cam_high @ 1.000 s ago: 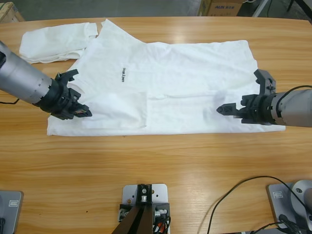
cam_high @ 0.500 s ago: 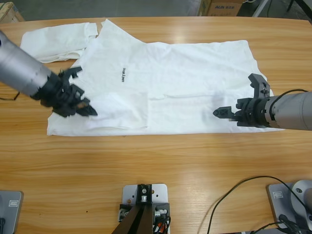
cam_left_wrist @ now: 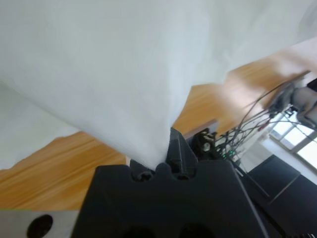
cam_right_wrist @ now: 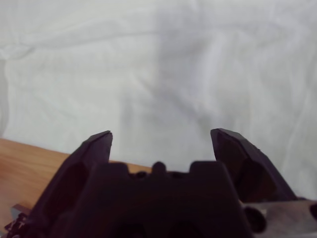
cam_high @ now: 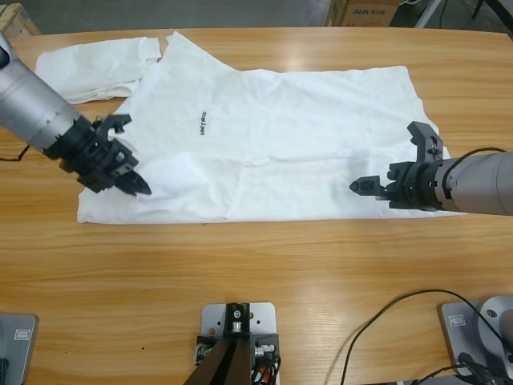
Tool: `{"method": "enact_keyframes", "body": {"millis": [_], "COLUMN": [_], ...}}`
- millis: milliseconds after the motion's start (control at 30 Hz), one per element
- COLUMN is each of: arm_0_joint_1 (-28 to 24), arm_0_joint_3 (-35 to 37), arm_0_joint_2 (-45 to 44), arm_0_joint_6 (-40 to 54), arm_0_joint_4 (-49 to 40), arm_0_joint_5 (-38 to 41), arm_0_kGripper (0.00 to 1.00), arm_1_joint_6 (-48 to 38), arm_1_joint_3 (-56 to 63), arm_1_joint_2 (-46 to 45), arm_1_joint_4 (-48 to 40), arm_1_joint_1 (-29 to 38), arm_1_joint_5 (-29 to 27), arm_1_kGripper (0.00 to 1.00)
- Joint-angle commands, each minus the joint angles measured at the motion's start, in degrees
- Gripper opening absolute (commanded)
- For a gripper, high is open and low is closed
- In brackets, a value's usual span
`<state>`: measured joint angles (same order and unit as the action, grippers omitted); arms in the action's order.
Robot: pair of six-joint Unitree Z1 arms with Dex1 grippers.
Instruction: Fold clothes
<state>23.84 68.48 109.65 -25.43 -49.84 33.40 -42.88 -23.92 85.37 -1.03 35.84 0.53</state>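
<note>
A white T-shirt point(cam_high: 280, 136) with small black lettering point(cam_high: 203, 123) lies spread flat across the wooden table point(cam_high: 256, 265). My left gripper point(cam_high: 138, 187) is over its folded-in sleeve near the shirt's left lower corner. In the left wrist view it point(cam_left_wrist: 166, 159) is shut on a pinch of the white cloth point(cam_left_wrist: 124, 64), which rises from the jaws. My right gripper point(cam_high: 359, 186) hovers open over the shirt's lower right part. The right wrist view shows its jaws point(cam_right_wrist: 161, 141) spread apart above the fabric point(cam_right_wrist: 158, 64), holding nothing.
A folded white bundle of clothes point(cam_high: 92, 68) lies at the table's upper left, touching the shirt's shoulder. A cardboard box point(cam_high: 365, 10) stands beyond the far edge. A black cable point(cam_high: 385, 317) loops at the lower right. Bare wood runs along the near side.
The left arm swung and turned at the sleeve, with its gripper closing on the cloth and lifting it slightly. The right gripper edged a little left, then stayed put.
</note>
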Motion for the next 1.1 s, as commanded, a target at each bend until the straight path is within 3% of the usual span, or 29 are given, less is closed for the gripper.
{"method": "enact_keyframes", "body": {"millis": [33,267,400,433,467,533,633,733,1000,1100], "arm_0_joint_1": [-0.3,-0.3,0.4,1.4,4.1,8.0,11.5,12.3,11.2,11.3], "arm_0_joint_3": [-4.7,-3.2,1.0,2.5,4.9,6.8,5.9,4.2,-0.6,-1.2], "arm_0_joint_2": [3.8,-0.7,-3.5,-4.4,-6.0,-7.5,-7.9,-8.6,-11.6,-11.6], "arm_0_joint_6": [0.6,1.2,3.6,5.4,9.4,16.0,21.2,23.1,22.5,22.3], "arm_0_joint_4": [-0.8,-4.6,-7.3,-7.5,-7.4,-7.2,-5.6,-4.8,-1.5,-0.9], "arm_0_joint_5": [-5.7,-17.2,-18.5,-18.4,-18.4,-18.5,-18.5,-18.6,-18.5,-18.5], "arm_0_kGripper": [0.965,1.000,0.987,0.975,0.955,0.954,0.962,0.973,0.975,0.975], "arm_1_joint_6": [-0.6,-0.6,-0.6,-0.6,-0.5,-0.4,-1.7,-4.8,-15.0,-18.0], "arm_1_joint_3": [1.4,1.4,1.4,1.4,1.2,1.0,0.6,-1.8,-11.4,-12.3], "arm_1_joint_2": [1.2,1.2,0.7,0.1,-1.4,-4.7,-5.5,-3.5,7.7,10.0], "arm_1_joint_4": [-0.6,-0.6,-0.5,-0.2,0.1,0.1,-1.1,-3.1,-5.6,-5.6], "arm_1_joint_1": [0.9,1.3,1.9,2.5,3.4,5.3,5.5,5.5,10.4,12.0], "arm_1_joint_5": [-0.4,-0.7,-0.9,-1.0,-0.9,0.2,4.6,7.8,10.0,10.0], "arm_1_kGripper": [0.821,0.821,0.815,0.753,0.624,0.519,0.091,0.000,0.000,0.062]}}
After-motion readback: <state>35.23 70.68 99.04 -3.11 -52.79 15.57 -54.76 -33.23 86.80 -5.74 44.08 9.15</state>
